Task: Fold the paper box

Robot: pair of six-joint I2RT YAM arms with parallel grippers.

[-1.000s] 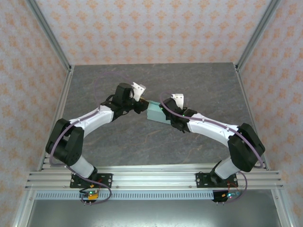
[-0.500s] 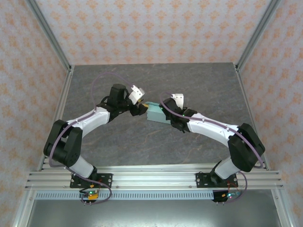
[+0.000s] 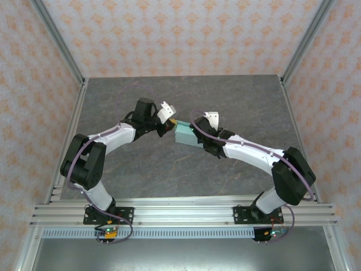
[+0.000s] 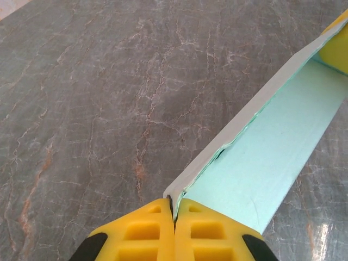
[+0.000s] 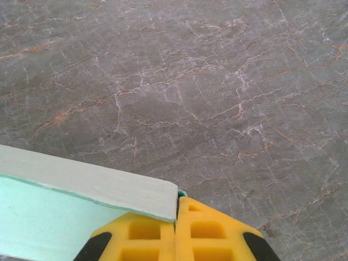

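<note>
The mint-green paper box (image 3: pixel 185 134) hangs above the middle of the table, held between both arms. My left gripper (image 3: pixel 171 125) is shut on its left corner. In the left wrist view the yellow fingers (image 4: pixel 147 228) pinch the card's edge, and the box (image 4: pixel 261 157) runs away up to the right, pale wall on the left, mint panel inside. My right gripper (image 3: pixel 198 141) is shut on the box's right end. In the right wrist view the box (image 5: pixel 70 187) stretches off to the left from the yellow fingertips (image 5: pixel 209 228), its grey-white wall uppermost.
The grey marbled table (image 3: pixel 237 101) spreads all round the box, bounded by metal frame posts (image 3: pixel 70 68) and patterned walls. The other gripper's yellow finger (image 4: pixel 336 46) shows at the far end of the box in the left wrist view.
The left arm's elbow has swung inward and its wrist has turned, while its gripper stays on the box's left end. The right arm and the box have hardly moved.
</note>
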